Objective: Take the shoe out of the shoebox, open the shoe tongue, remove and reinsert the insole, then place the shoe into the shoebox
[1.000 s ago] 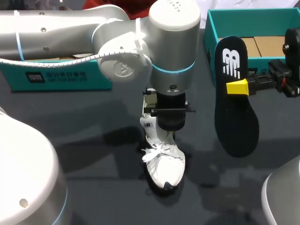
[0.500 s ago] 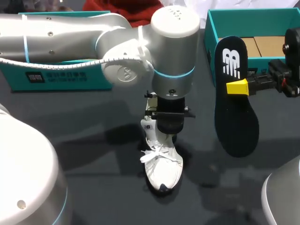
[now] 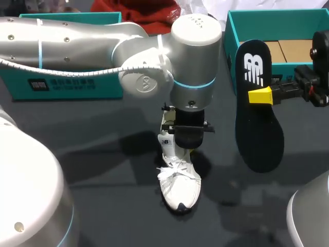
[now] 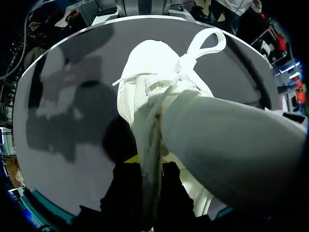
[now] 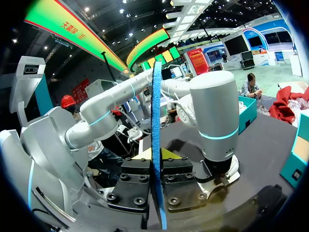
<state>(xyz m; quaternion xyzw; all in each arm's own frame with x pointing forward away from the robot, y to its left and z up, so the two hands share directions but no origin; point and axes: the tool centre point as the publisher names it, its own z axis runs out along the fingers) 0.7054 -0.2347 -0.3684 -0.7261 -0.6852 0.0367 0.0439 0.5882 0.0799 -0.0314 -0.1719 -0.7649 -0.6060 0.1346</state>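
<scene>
Your left pincer (image 4: 148, 160) is drawn narrow, its 2 fingers pressed on either side of a thin white flap at the opening of the shoe (image 3: 179, 182). From the pictures you cannot tell whether that flap is the tongue or the collar. The shoe stands on the dark surface (image 3: 108, 170) under the left wrist, with its toe pointing toward the near edge and its laces loose over the top.

Your right pincer (image 5: 155, 157) is clamped on the dark insole (image 3: 259, 139) about midway along its length. The insole hangs clear of the surface to the right of the shoe and well apart from it. In the right wrist view it stands edge-on between the fingers, showing a blue edge.

The teal shoebox (image 3: 231, 41) sits at the far right, and from above the insole's upper end overlaps its near wall. A second teal box (image 3: 67, 85) lies at the far left beneath your left arm.

Bare surface lies left of the shoe, ahead of its toe, and in the strip between shoe and insole. In the left wrist view the rim of the surface curves past the toe.
</scene>
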